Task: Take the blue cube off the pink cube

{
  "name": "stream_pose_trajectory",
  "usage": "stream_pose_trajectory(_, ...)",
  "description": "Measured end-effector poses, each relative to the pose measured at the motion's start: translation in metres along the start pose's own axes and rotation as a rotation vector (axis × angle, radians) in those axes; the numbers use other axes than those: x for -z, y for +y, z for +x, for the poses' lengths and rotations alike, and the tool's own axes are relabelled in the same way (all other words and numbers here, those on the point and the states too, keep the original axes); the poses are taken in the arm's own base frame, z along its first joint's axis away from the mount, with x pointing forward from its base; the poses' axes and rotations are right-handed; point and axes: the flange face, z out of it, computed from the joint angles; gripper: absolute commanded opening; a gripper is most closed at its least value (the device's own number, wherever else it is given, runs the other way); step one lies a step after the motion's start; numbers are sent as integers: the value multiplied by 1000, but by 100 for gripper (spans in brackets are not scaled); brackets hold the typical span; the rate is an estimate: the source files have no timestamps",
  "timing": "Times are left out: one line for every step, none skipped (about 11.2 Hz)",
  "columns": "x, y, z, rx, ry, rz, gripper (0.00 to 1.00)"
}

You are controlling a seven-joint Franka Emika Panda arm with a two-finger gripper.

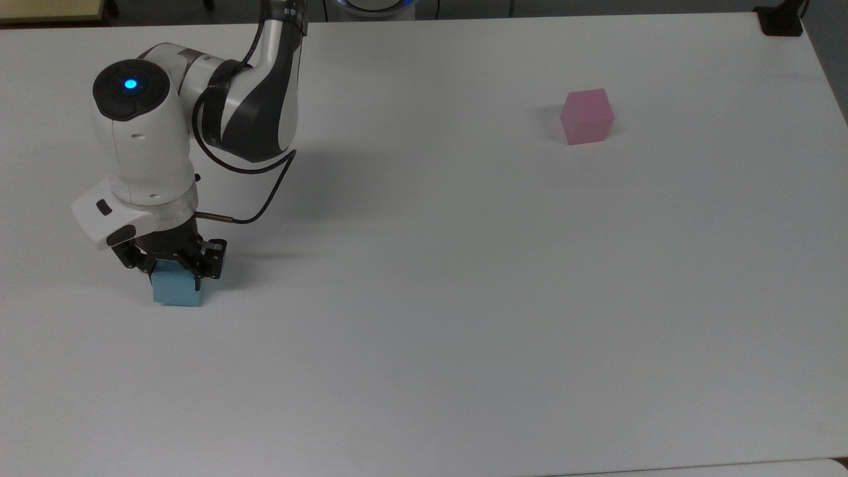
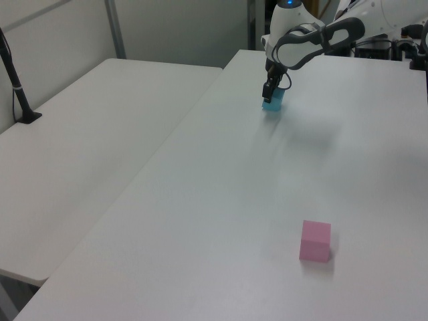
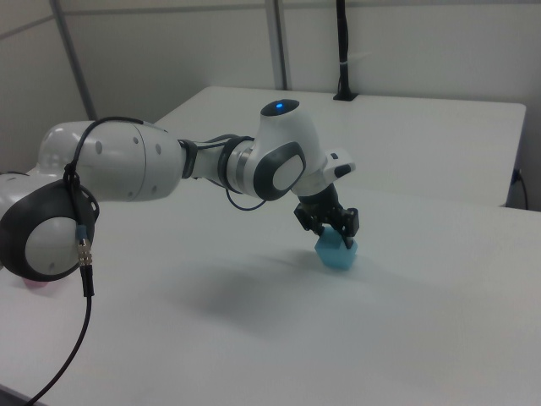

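The blue cube (image 1: 177,291) sits low at the top view's left, on or just above the white table (image 1: 464,298), and my gripper (image 1: 173,268) is shut on it from above. The left view has the blue cube (image 2: 272,103) far back under the gripper (image 2: 269,92). In the right view the blue cube (image 3: 337,251) appears tilted, pinched by the gripper (image 3: 330,230). The pink cube (image 1: 587,116) stands alone far off at the top view's upper right, and the pink cube (image 2: 315,241) lies near the front of the left view.
A second white table (image 2: 80,140) adjoins on the left view's left, carrying a black post (image 2: 17,87). A black mount (image 1: 782,20) sits at the top view's upper right corner. The arm's cable (image 1: 258,199) loops beside the wrist.
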Motion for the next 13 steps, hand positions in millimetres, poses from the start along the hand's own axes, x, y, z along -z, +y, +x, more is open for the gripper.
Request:
stream_pose_trajectory(0, 1, 0, -1, 6, -2, 100)
stream_pose_trajectory(-1, 2, 1, -1, 10, -5, 100)
stream_pose_trajectory(-5, 3, 0, -2, 10, -8, 100)
stream_pose_trajectory(-10, 5, -1, -4, 8, -13, 100)
stream_pose_trajectory(-13, 6, -2, -4, 8, -16, 100)
stream_pose_trajectory(-14, 7, -3, -6, 7, -18, 100)
stream_pose_trajectory(-14, 9, -3, -7, 7, -21, 100)
stream_pose_trajectory(-12, 11, -2, -9, 10, -24, 100)
stream_pose_trajectory(-9, 11, -1, -9, 16, -25, 100)
stream_pose_trajectory(-2, 11, 3, -10, 28, -27, 100)
stream_pose_trajectory(10, 8, 7, -15, 46, -27, 100)
stream_pose_trajectory(32, 2, 11, -33, 59, -20, 100)
stream_pose_trajectory(52, -5, 12, -47, 44, -9, 100)
